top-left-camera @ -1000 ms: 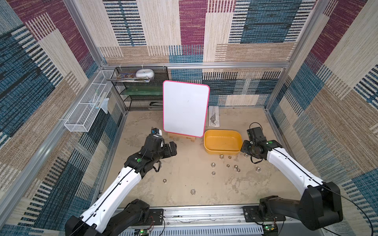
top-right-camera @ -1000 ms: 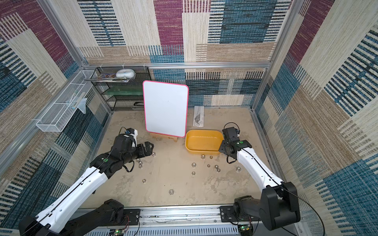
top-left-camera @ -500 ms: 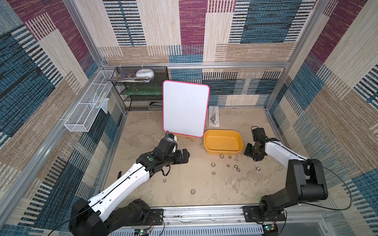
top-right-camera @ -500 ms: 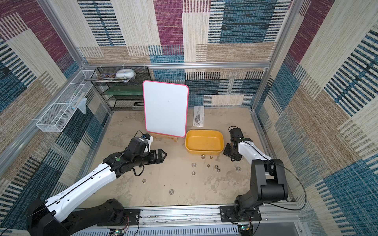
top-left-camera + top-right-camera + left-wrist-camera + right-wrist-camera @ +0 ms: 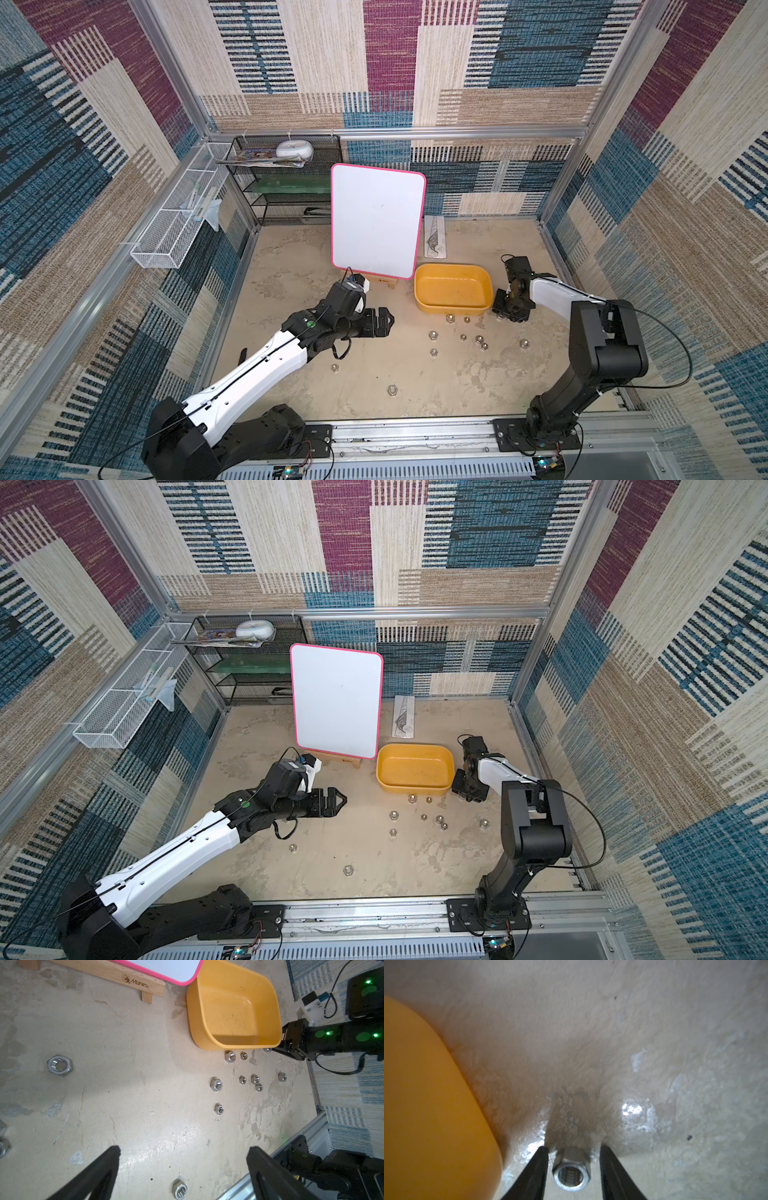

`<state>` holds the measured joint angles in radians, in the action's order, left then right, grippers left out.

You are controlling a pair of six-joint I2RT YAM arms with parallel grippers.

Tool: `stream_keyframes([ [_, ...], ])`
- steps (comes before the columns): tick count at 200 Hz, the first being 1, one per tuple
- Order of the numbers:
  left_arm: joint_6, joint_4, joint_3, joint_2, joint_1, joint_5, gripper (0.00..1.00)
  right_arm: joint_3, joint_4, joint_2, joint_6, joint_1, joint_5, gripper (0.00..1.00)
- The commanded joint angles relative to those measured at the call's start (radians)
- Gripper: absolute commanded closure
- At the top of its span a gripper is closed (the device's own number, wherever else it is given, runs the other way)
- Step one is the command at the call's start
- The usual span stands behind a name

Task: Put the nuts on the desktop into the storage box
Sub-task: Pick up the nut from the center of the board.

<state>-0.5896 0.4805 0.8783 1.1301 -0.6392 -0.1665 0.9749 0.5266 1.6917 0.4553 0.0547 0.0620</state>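
Note:
Several silver nuts [image 5: 463, 337] lie scattered on the beige desktop [image 5: 291, 266] in front of the yellow storage box [image 5: 453, 308], which holds nothing. Two more nuts [image 5: 334, 367] sit nearer the front edge. My right gripper [image 5: 572, 1150] is down on the desktop beside the box's right front corner. Its fingers [image 5: 537, 1167] stand either side of one nut [image 5: 572, 1169] with a small gap on each side, so it is open. My left gripper [image 5: 184, 1151] hovers wide open over bare desktop left of the box, with a nut [image 5: 179, 1189] below it. Both top views show both grippers, the left [image 5: 341, 801] and the right [image 5: 467, 798].
A pink-edged whiteboard [image 5: 376, 220] on a wooden stand rises just behind and left of the box. A black mesh rack [image 5: 286, 183] and a white wire basket [image 5: 178, 224] are at the back left. A printed card [image 5: 434, 235] lies behind the box. A metal rail [image 5: 415, 432] runs along the front.
My left arm has reached right, toward the middle of the desktop, staying open. My right gripper has come down beside the box and narrowed its jaws around one nut.

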Motion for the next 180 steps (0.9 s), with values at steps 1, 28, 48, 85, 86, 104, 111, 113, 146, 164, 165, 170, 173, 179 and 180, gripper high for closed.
stream_keyframes([
  [1,0.018,-0.046,-0.013,-0.008,-0.001,-0.101,0.0,0.005,0.021,0.015,-0.024,0.016,0.033,0.53],
  [28,-0.022,-0.088,-0.044,-0.027,0.0,-0.149,0.0,0.007,0.031,0.032,-0.027,0.032,0.053,0.53],
  [48,-0.028,-0.109,-0.062,-0.043,0.004,-0.164,0.0,0.004,0.035,0.027,-0.03,0.039,0.061,0.53],
  [85,-0.046,-0.162,-0.09,-0.048,0.019,-0.249,0.0,-0.001,0.044,0.029,-0.04,0.059,0.071,0.55],
  [86,-0.046,-0.162,-0.091,-0.048,0.02,-0.251,0.0,-0.001,0.044,0.029,-0.04,0.059,0.073,0.55],
  [104,-0.051,-0.168,-0.092,-0.044,0.027,-0.274,0.0,-0.004,0.05,0.033,-0.038,0.069,0.083,0.56],
  [111,-0.052,-0.169,-0.092,-0.043,0.028,-0.277,0.0,-0.008,0.05,0.033,-0.037,0.07,0.085,0.56],
  [113,-0.052,-0.167,-0.092,-0.043,0.028,-0.278,0.0,-0.008,0.05,0.032,-0.036,0.07,0.085,0.56],
  [146,-0.052,-0.156,-0.089,-0.044,0.029,-0.285,0.0,-0.016,0.054,0.027,-0.034,0.071,0.089,0.63],
  [164,-0.053,-0.149,-0.088,-0.05,0.028,-0.278,0.0,-0.025,0.056,0.012,-0.028,0.072,0.083,0.65],
  [165,-0.053,-0.149,-0.088,-0.05,0.029,-0.278,0.0,-0.026,0.056,0.012,-0.028,0.072,0.082,0.65],
  [170,-0.052,-0.146,-0.088,-0.052,0.029,-0.277,0.0,-0.029,0.058,0.006,-0.026,0.072,0.082,0.66],
  [173,-0.052,-0.144,-0.087,-0.053,0.029,-0.276,0.0,-0.03,0.06,0.003,-0.025,0.072,0.082,0.67],
  [179,-0.053,-0.145,-0.087,-0.055,0.029,-0.275,0.0,-0.034,0.061,-0.004,-0.023,0.072,0.084,0.71],
  [180,-0.052,-0.145,-0.088,-0.056,0.029,-0.275,0.0,-0.034,0.061,-0.006,-0.023,0.072,0.084,0.71],
])
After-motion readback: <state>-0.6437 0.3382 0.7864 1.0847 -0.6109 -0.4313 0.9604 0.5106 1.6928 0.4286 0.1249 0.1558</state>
